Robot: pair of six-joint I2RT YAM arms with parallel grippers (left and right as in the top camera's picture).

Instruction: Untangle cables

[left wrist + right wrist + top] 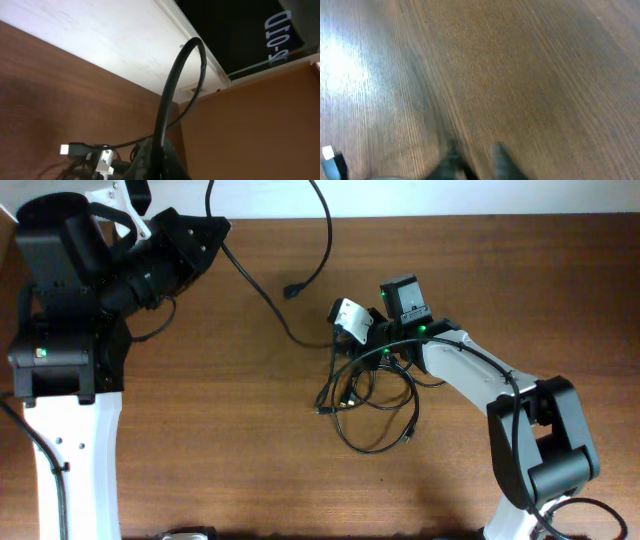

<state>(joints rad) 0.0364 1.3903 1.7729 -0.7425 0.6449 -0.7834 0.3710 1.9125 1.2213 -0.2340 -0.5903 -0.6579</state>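
Note:
The cables form a loose tangle (370, 395) of thin black loops in the middle of the table. One cord (258, 292) runs from the tangle up-left into my left gripper (218, 232), which is shut on it. Past the grip it arcs off the table's far edge and comes back down to a loose plug (293, 290). The left wrist view shows this cord (175, 85) rising from the closed left gripper (156, 167), with a white-tipped plug (67, 148) beyond. My right gripper (345, 320) hovers over the tangle's upper edge. Its blurred fingers (452, 160) stand a narrow gap apart; any hold is unclear.
The brown wooden table (200, 430) ends at a white far edge (100, 40). My left arm's white base (70, 450) fills the left side, and the right arm's base (545, 460) stands at the lower right. A white plug tip (327, 152) lies beside the right gripper.

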